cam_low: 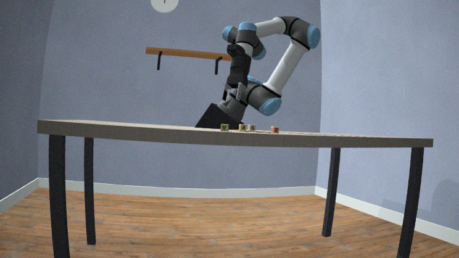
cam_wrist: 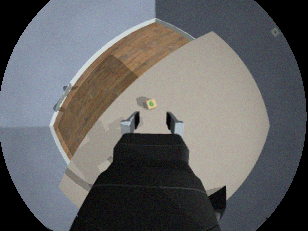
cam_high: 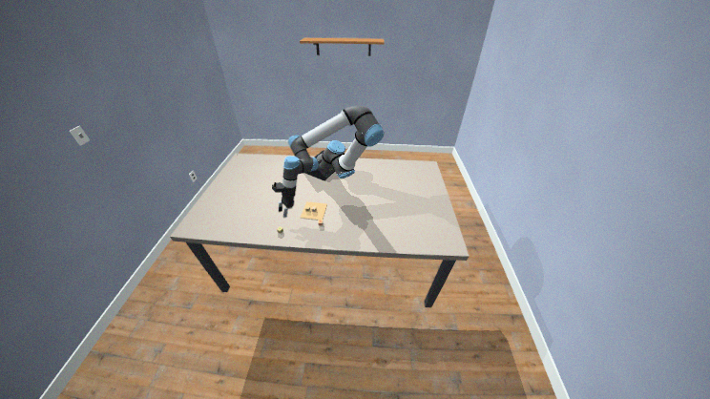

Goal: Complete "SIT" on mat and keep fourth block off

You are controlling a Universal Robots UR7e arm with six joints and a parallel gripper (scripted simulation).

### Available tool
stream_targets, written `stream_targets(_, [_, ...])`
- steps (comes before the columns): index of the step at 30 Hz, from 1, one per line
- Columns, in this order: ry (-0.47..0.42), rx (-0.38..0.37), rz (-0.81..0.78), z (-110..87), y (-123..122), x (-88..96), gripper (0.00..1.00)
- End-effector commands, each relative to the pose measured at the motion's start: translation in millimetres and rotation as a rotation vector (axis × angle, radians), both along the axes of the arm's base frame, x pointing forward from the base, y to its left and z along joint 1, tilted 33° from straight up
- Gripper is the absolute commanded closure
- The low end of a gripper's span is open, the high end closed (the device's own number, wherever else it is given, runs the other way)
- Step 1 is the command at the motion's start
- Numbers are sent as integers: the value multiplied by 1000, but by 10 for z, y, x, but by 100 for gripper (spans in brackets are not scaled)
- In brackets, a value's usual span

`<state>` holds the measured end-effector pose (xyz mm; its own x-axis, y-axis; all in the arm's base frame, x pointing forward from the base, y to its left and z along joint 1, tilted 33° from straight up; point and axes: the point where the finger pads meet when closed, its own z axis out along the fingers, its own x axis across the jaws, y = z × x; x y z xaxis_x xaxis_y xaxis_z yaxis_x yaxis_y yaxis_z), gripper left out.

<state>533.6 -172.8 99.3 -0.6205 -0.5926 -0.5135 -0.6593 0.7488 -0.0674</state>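
A small tan mat (cam_high: 321,207) lies on the table with two wooden blocks (cam_high: 311,210) (cam_low: 246,127) side by side on it. A yellow-green block (cam_high: 281,229) (cam_low: 224,127) (cam_wrist: 150,103) lies off the mat near the table's front edge. An orange-red block (cam_high: 321,222) (cam_low: 274,129) lies just off the mat's front corner. My gripper (cam_high: 283,209) (cam_low: 232,94) (cam_wrist: 152,117) is open and empty, hanging above the table to the left of the mat. In the wrist view the yellow-green block sits just beyond the fingertips. I cannot read the letters on top.
The table (cam_high: 398,216) (cam_low: 135,133) has its front edge close to the yellow-green block. The arm's base (cam_low: 216,116) stands at the back of the table. A wall shelf (cam_high: 341,41) hangs far behind.
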Motion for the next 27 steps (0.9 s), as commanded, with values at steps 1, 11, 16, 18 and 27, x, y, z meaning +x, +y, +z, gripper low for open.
stream_targets(1, [-1,0,0,-122,-114,280,0])
stream_targets(11, [-2,0,0,-174,-149,382,0])
stream_targets(16, [-2,0,0,-174,-149,382,0])
stream_targets(18, [-2,0,0,-174,-149,382,0])
stream_targets(27, [-2,0,0,-174,-149,382,0])
